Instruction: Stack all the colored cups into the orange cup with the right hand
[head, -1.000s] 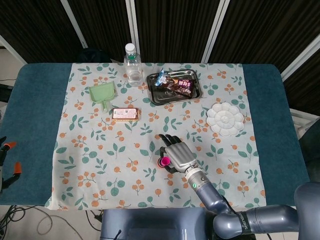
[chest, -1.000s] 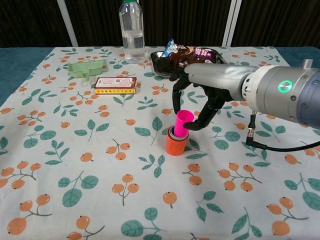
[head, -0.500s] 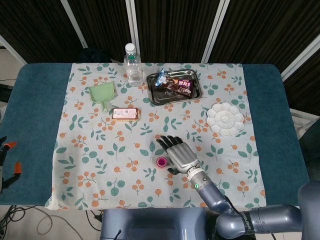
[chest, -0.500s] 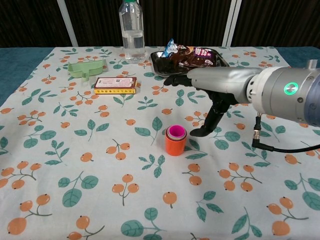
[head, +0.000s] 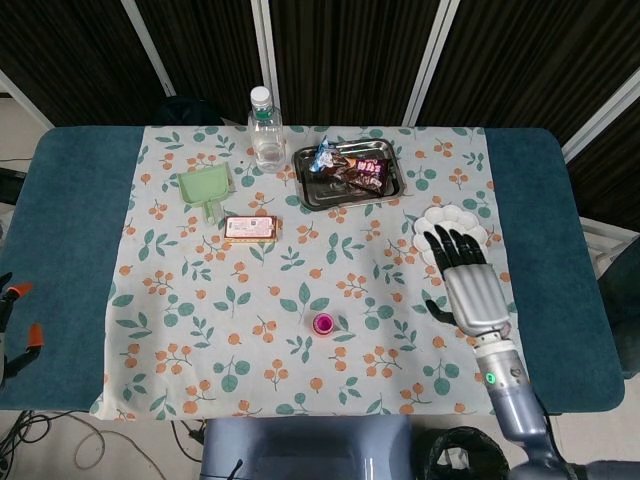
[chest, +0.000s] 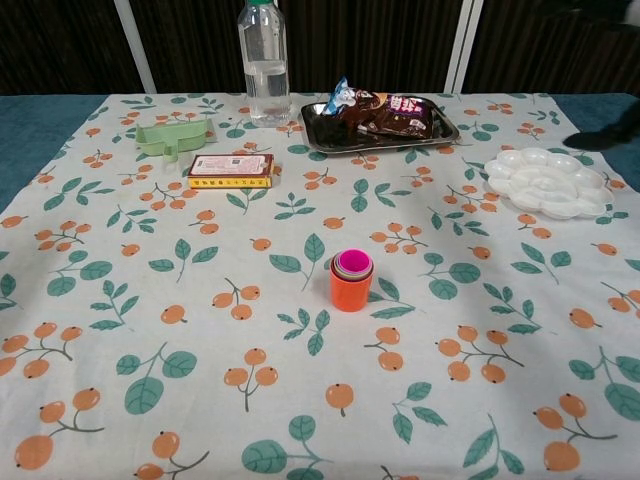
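One orange cup (chest: 351, 291) stands upright near the middle of the floral tablecloth (chest: 140, 330), with the pink cup (chest: 353, 263) and other colored cups nested inside it. The right hand (head: 468, 283) hovers well to the right of the stack, fingers spread wide and holding nothing, its fingertips over the white palette (chest: 545, 182). The left hand shows only at the far left edge of the head view.

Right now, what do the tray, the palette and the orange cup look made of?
Tray: likely steel, mirror-like rim.
Palette: probably white plastic, glossy moulded wells; could be ceramic.
Orange cup: seemingly plastic, uniform matte colour, thin nested rims.
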